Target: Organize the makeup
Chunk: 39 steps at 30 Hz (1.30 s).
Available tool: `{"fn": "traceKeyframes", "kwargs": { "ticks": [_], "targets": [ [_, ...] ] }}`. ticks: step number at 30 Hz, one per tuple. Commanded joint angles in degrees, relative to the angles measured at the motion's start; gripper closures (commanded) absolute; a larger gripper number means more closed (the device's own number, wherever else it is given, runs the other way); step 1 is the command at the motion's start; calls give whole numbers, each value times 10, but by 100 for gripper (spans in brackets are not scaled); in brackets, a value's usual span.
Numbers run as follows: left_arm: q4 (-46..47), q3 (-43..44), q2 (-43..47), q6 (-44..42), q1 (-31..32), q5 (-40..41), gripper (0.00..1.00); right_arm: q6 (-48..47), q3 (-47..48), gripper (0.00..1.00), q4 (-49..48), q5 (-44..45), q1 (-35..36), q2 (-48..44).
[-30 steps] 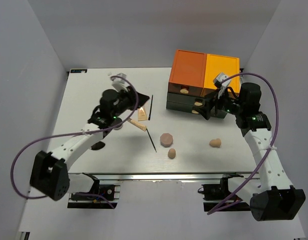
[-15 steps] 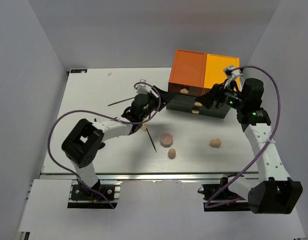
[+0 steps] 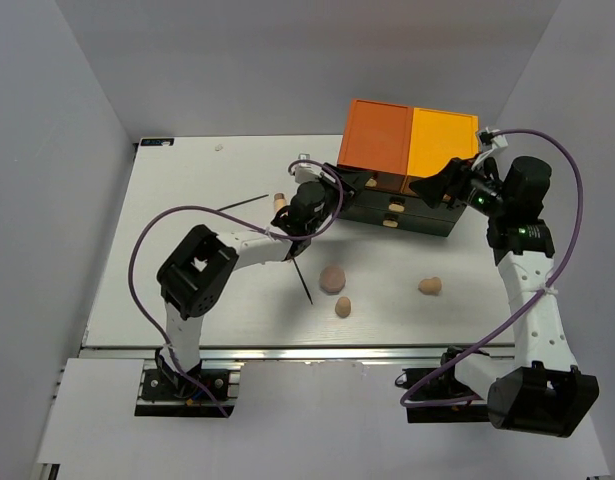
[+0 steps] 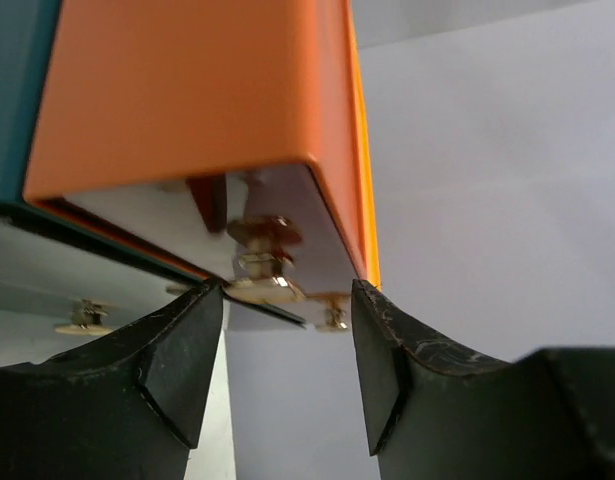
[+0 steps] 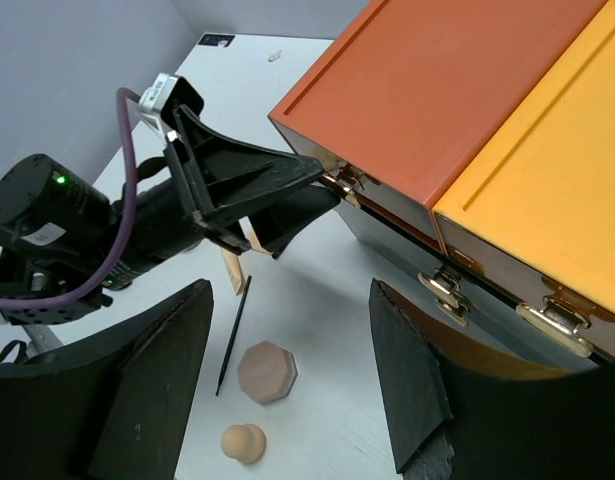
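Observation:
The orange-and-dark drawer box (image 3: 407, 150) stands at the back right. My left gripper (image 3: 349, 184) is at its front left corner, open, with a gold knob (image 4: 257, 255) of the orange drawer (image 4: 187, 90) just beyond its fingertips (image 4: 182, 360). My right gripper (image 3: 439, 183) hovers open over the box's front, holding nothing. Of the makeup, an octagonal pinkish-tan sponge (image 5: 266, 371), a round tan sponge (image 5: 243, 443), a thin black pencil (image 5: 233, 335) and a beige tube (image 5: 232, 268) lie on the table below it. A third sponge (image 3: 430, 286) lies further right.
Another thin black pencil (image 3: 242, 205) and a small tan piece (image 3: 278, 200) lie left of the left arm. Grey walls close in the white table (image 3: 187, 270) on three sides. Gold latches (image 5: 555, 318) stick out from the box's lower drawers.
The left arm swung right from the table's left middle to the box's front corner and its jaws opened. The right gripper pulled back to the right and up, its jaws a little narrower.

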<state>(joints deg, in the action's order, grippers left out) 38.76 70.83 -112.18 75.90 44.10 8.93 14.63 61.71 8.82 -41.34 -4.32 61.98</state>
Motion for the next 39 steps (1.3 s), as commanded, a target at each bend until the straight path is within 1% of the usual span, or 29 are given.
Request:
{"fn": "traceKeyframes", "kwargs": {
  "ticks": [1,3,12,15,16,19,20,22,23,24,26,27,29,30,32,33,34,37,39],
  "targets": [
    [-19,33,-11,7,2,31,37,8,0,30,-22,-8,-8,-12],
    [-23,36,-16,8,3,29,42,8,-1,30,-21,-8,-9,-12],
    [-18,3,-7,20,6,38,44,9,-9,30,-21,-13,-16,-12],
    [-11,9,-13,18,6,36,52,8,-12,30,-21,-15,-17,-14],
    [-8,9,-15,18,6,34,59,6,-14,30,-20,-15,-17,-16],
    [8,-2,-10,18,6,29,69,-5,-18,30,-16,-23,-17,-17],
    [13,-8,-6,18,6,22,73,-21,-19,30,-14,-29,-17,-17],
    [19,-35,12,16,6,10,77,-52,-18,28,5,-58,-16,-14],
    [23,-45,21,14,6,-7,78,-91,-16,25,15,-72,-16,-12],
    [22,-56,29,11,7,-15,78,-111,-16,23,33,-104,-17,-12],
    [19,-95,65,0,10,-31,78,-143,-22,20,48,-134,-17,-14],
    [19,-109,78,-2,13,-43,79,-192,-25,17,68,-157,-16,-14],
    [14,-147,116,-8,14,-51,79,-237,-33,14,91,-176,-16,-15],
    [13,-161,129,-8,15,-51,79,-280,-36,12,101,-187,-17,-16],
    [13,-190,157,-13,19,-49,78,-322,-43,11,130,-196,-16,-19],
    [12,-198,162,-13,20,-49,79,-343,-46,11,139,-204,-16,-19],
    [12,-204,167,-13,21,-51,79,-388,-48,11,159,-209,-16,-22],
    [7,-217,177,-12,29,-53,78,-457,-60,11,178,-226,-16,-28],
    [5,-223,180,-13,37,-53,78,-479,-69,11,190,-222,-16,-30]
  ]
}}
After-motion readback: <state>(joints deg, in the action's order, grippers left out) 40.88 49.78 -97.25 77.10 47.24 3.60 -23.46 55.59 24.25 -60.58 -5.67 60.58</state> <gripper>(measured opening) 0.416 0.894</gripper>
